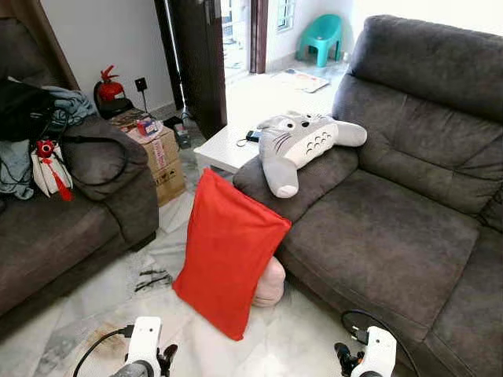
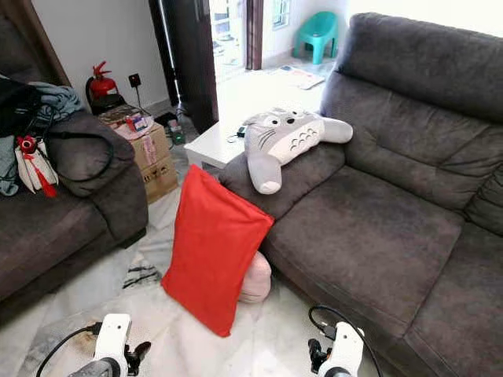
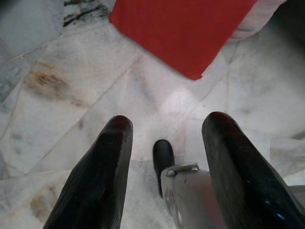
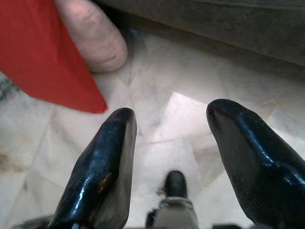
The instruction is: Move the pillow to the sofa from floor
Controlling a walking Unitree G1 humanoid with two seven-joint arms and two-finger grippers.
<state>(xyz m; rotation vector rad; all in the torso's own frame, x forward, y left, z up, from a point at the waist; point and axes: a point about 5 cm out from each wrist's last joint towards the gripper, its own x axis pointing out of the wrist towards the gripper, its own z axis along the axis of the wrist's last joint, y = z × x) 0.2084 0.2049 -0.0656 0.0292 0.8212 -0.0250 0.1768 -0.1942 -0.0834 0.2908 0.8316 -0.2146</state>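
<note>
- While I hold both arms low at the near edge of the head views, the red pillow (image 1: 228,251) stands on the floor (image 1: 94,306), on its short bottom edge, its upper part leaning against the front of the grey sofa (image 1: 377,236) near that sofa's left armrest.
- That lean, I judge, is what keeps it upright; a pinkish cushion (image 1: 269,284) sits on the floor just behind it, wedged between pillow and sofa base, and may help prop it too.
- My left gripper (image 3: 162,138) hovers over bare marble with its fingers spread apart and nothing between them; the pillow's near corner lies ahead of it, not touching.
- My right gripper (image 4: 169,129) is likewise released, fingers parted, with the pillow's corner just beyond one fingertip (image 4: 121,119) and the pink cushion past that.
- I read this as the approach: both grippers face the pillow from either side of its near corner, ready for a two-sided hold on soft, floppy cloth.
- A grey plush toy (image 1: 302,145) lies over the armrest, so the seat cushion to its right is the freer landing spot.
- As for containers, a cardboard box (image 1: 161,157) stands far left beside the other sofa (image 1: 71,220), with small items on top; I cannot tell what is inside.
- A white tabletop (image 1: 224,149) sits behind the armrest, carrying a small dark object I cannot identify.
</note>
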